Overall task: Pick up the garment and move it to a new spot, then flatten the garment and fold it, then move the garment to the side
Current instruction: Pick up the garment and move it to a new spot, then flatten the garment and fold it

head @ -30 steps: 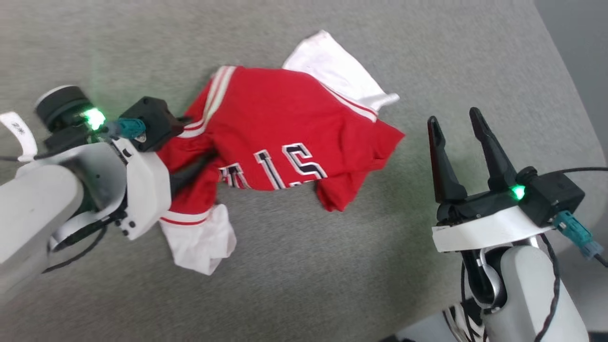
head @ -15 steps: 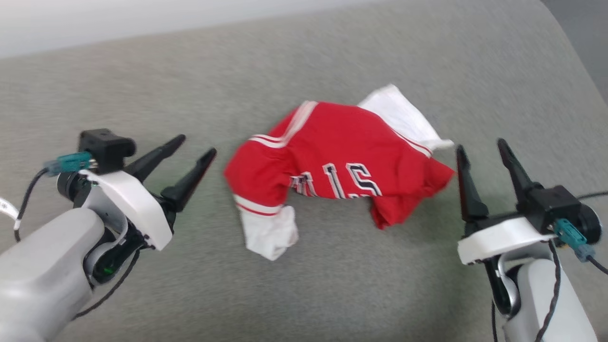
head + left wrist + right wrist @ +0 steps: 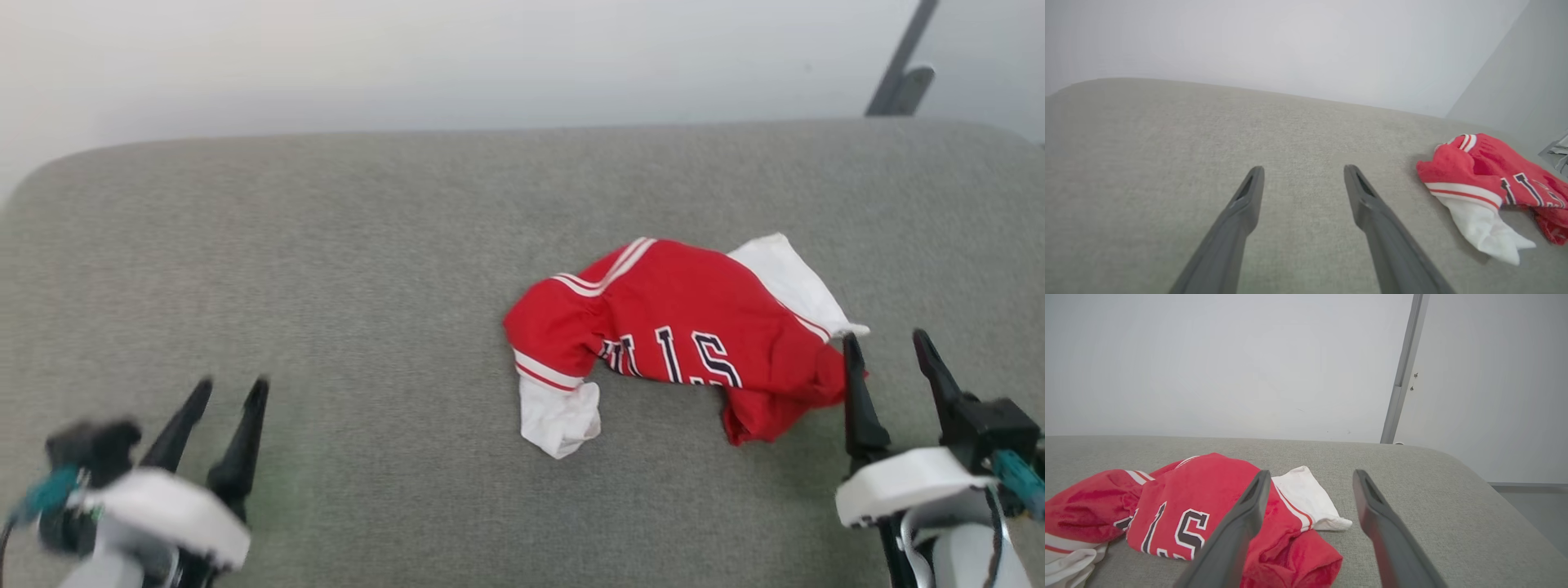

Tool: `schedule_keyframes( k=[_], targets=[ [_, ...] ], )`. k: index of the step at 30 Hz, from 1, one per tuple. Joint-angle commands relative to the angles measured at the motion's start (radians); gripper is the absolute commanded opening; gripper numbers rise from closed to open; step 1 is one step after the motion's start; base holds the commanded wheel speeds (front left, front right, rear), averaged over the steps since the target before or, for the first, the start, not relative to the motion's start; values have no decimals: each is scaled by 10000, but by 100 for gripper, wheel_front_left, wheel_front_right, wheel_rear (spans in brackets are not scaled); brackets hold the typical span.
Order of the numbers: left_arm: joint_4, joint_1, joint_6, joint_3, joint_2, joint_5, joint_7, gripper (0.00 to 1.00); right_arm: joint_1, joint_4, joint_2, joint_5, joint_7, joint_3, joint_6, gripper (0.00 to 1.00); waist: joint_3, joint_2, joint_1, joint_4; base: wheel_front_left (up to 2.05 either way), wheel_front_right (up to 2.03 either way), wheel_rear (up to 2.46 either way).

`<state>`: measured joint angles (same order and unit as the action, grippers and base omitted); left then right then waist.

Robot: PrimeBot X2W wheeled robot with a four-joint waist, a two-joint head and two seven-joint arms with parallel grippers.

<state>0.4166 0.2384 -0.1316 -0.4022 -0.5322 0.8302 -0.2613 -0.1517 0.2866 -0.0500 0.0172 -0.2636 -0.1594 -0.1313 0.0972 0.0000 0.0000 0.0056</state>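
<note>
The garment (image 3: 694,310) is seen crumpled on the grey cushion (image 3: 326,261), just beside the right gripper (image 3: 886,337), whose fingers are held spread and empty. The left gripper (image 3: 233,382) is seen well apart from it, also spread.

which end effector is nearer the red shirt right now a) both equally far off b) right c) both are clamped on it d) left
B: the right end effector stands open right beside the garment, at its red edge, while the left end effector is open well away from it, over the bare grey surface.
</note>
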Motion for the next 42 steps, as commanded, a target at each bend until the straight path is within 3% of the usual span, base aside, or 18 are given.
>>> schedule_keyframes(
  k=[1, 5, 10, 17, 21, 29, 34, 42],
  targets=[
    [-228, -703, 24, 711, 210, -580, -52, 100, 262, -70, -11, -41, -15, -118, 9, 100, -239, 0, 0, 239, 0, 0, 0],
    [-837, -2027, 24, 2256, 766, -1690, -53, 100, 565, -163, -12, -27, -15, -327, 9, 100, -317, 0, 0, 309, 0, 0, 0],
    [-1544, -2931, 22, 3265, 1297, -2543, -53, 100, 743, -295, -9, 24, -15, -472, 10, 100, -293, 0, 0, 330, 0, 0, 0],
    [-2169, -3349, 24, 3762, 1714, -3215, -54, 100, 783, -335, -11, -57, -10, -524, 10, 100, -254, 0, 0, 332, 0, 0, 0],
    [-2424, -3194, 24, 3838, 1752, -3398, -54, 100, 187, -356, -15, -761, 585, -242, 9, 100, 5, 0, 0, 304, 0, 0, 0],
    [-2827, -2705, 24, 3524, 1685, -3207, -54, 100, -2191, -69, -1343, -704, 3725, 148, 10, 100, 926, 0, 0, 558, 0, 0, 0],
    [-2875, -2334, 24, 3197, 1602, -2967, -55, 100, -3603, 357, -2309, -116, 6258, 282, 10, 100, 1474, 0, 0, 836, 0, 0, 0],
    [-2840, -1834, 24, 2888, 1376, -2643, -55, 100, -4527, 895, -3133, 1251, 9898, 1072, 10, 100, 2234, 0, 0, 1182, 0, 0, 0]
  ],
)
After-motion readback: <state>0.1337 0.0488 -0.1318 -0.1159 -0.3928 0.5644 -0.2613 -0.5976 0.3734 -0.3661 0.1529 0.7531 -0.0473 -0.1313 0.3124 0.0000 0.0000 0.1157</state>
